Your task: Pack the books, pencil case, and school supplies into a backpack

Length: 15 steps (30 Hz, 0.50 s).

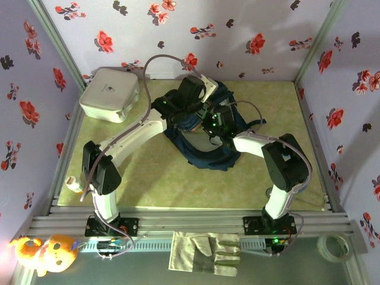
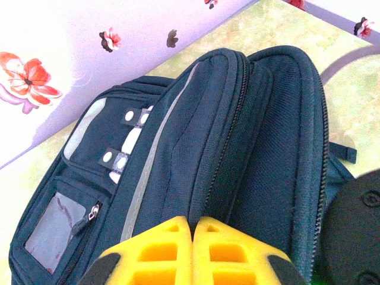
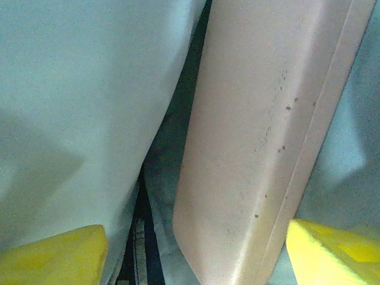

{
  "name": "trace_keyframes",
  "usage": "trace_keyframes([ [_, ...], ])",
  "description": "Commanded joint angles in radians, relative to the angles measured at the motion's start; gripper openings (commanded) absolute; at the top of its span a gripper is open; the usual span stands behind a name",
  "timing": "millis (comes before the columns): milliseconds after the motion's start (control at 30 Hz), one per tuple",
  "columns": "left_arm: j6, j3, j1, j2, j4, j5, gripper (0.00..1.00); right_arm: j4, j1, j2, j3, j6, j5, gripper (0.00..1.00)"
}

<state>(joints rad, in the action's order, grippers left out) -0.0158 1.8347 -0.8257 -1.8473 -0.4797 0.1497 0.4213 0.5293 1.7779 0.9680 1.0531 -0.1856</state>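
The navy backpack [image 1: 208, 151] lies at the middle of the table, its mouth toward the near side. My left gripper [image 1: 196, 95] hangs over its far end. In the left wrist view the left gripper [image 2: 193, 225] is shut and empty, just above the backpack [image 2: 196, 136] beside the zipper. My right gripper [image 1: 217, 122] reaches into the bag's opening. In the right wrist view the right gripper [image 3: 196, 255] stands open, and the pale-pink pencil case [image 3: 261, 136] lies between its fingers against the grey lining [image 3: 77, 101], close to the right finger. The books are out of view.
A white square box [image 1: 110, 95] stands at the back left. On the near ledge lie a work glove [image 1: 205, 252], a tape roll [image 1: 332, 246] and a plush toy [image 1: 44, 252]. Flowered walls close in three sides.
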Motion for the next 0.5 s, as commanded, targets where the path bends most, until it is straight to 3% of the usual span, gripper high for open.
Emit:
trace_keyframes([
  [0, 0.024, 0.044, -0.012, 0.045, 0.152, -0.02, 0.0, 0.109, 0.008, -0.032, -0.062, 0.039, -0.038, 0.73],
  [167, 0.029, 0.039, -0.013, 0.04, 0.156, -0.022, 0.0, 0.103, 0.008, -0.008, -0.068, 0.045, -0.018, 0.56],
  [300, 0.031, 0.037, -0.012, 0.04, 0.15, -0.022, 0.0, 0.104, 0.007, 0.053, -0.008, 0.052, -0.027, 0.36],
  [467, 0.037, 0.034, -0.01, 0.041, 0.144, -0.022, 0.0, 0.145, 0.008, 0.149, 0.081, 0.081, -0.021, 0.24],
])
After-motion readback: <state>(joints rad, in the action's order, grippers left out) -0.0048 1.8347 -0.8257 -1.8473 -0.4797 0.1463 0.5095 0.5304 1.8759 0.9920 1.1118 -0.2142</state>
